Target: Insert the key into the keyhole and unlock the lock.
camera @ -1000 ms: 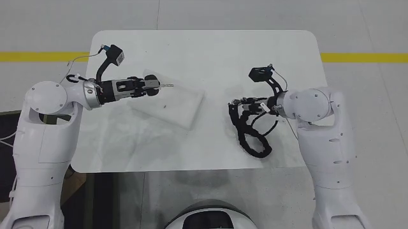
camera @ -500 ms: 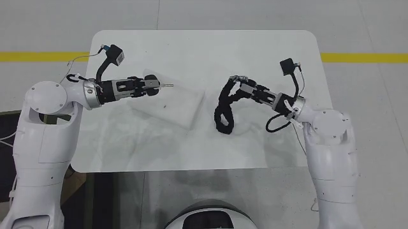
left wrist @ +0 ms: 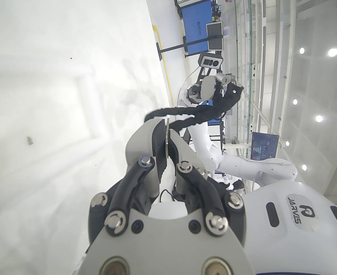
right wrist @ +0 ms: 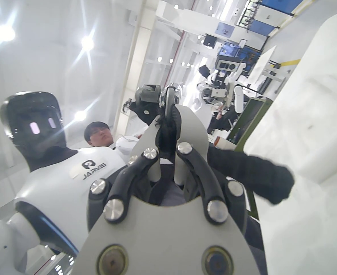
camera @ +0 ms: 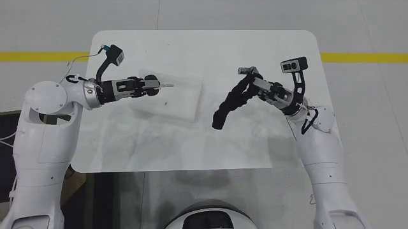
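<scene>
Overhead, at 9 o'clock on the table [camera: 210,44]: left gripper [camera: 159,85] clenched on the key [camera: 167,85], tip toward 3 o'clock, beside a white foam block [camera: 177,106]. At 3 o'clock: right gripper [camera: 253,81] grasping the black cable lock [camera: 230,104], loose end hanging toward 7 o'clock. From the left wrist: key blade pinched edge-on between the pads [left wrist: 158,141]. From the right wrist: fingers [right wrist: 192,128] closed around the cable beside the lock cylinder [right wrist: 150,93].
</scene>
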`<action>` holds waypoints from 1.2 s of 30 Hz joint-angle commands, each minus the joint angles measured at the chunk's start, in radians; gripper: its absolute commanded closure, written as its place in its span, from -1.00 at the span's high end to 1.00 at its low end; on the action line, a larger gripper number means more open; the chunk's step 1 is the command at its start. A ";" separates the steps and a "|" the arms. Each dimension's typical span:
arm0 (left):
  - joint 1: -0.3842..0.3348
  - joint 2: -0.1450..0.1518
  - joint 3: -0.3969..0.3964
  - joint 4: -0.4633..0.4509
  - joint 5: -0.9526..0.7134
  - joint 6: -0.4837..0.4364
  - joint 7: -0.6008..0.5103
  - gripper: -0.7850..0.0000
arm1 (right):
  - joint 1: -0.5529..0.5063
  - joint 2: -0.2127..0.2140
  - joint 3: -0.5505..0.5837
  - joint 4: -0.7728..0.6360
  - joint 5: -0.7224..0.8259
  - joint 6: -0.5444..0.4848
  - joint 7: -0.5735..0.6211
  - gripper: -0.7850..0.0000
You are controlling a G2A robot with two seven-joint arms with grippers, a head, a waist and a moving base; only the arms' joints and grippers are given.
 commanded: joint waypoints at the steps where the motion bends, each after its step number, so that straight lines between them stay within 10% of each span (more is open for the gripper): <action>1: 0.000 0.000 0.000 0.000 0.000 0.000 0.000 -1.00 | 0.000 0.001 0.002 0.000 -0.013 -0.003 -0.003 -1.00; 16: 0.155 -0.036 0.111 -0.193 0.029 -0.085 0.422 -1.00 | -0.090 0.013 -0.083 -0.136 -0.237 0.019 -0.128 -1.00; 36: 0.136 -0.060 0.185 -0.198 0.015 -0.101 0.339 -1.00 | -0.077 0.038 -0.129 -0.129 -0.263 -0.015 -0.131 -1.00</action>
